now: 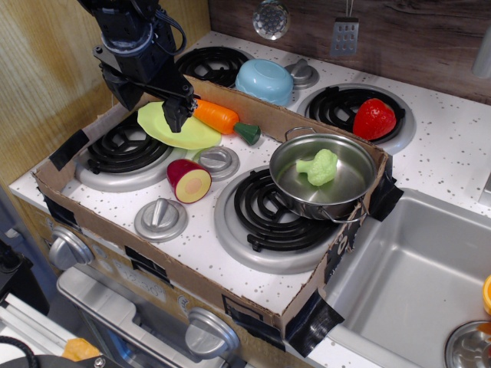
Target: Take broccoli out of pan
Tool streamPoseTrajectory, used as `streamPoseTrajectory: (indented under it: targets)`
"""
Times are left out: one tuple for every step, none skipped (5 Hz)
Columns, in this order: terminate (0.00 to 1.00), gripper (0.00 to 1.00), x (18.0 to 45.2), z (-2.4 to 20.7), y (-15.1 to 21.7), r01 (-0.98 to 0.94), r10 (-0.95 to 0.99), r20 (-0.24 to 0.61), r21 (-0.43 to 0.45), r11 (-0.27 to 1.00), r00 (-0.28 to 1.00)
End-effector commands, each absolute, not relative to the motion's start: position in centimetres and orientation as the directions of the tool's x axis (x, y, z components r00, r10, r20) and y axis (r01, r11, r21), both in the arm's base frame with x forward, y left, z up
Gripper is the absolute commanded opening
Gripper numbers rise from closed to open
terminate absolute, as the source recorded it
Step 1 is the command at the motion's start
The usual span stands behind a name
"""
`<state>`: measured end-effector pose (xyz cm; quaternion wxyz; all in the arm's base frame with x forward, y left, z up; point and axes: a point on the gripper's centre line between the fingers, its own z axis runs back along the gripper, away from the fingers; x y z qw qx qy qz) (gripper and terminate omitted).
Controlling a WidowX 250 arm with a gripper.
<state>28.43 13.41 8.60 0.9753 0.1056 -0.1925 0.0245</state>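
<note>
Broccoli (320, 166) lies loose in the pan (285, 157), well apart from our gripper (176, 116), whose jaw state we cannot tell, so nothing is grasped yet.

black arm reaches down from upper left, hand (178, 116) pointing downward, fingers close together.

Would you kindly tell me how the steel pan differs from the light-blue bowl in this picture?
The pan is shiny bare metal; the bowl is matte light blue. The pan stands upright and open with the broccoli inside; the bowl lies upside down, so nothing shows in it. The pan looks wider and has wire handles; the bowl has none. Both are round.
</note>
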Motion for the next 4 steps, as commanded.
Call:
streamPoseTrajectory:
  targets:
    - [0.0, 1.0, 28.4, 8.6, 13.4, -0.088, 0.007, 0.381, 0.197, 0.976, 0.925]
    - [0.0, 1.0, 28.9, 11.4, 12.6, -0.08, -0.001, 0.374, 0.201, 0.976, 0.927]
    - [0.0, 1.0, 29.5, 14.3, 11.0, -0.09, 0.005, 0.347, 0.229, 0.969, 0.938]
    - [0.0, 1.0, 30.0, 16.6, 8.9, -0.092, 0.013, 0.314, 0.238, 0.967, 0.949]
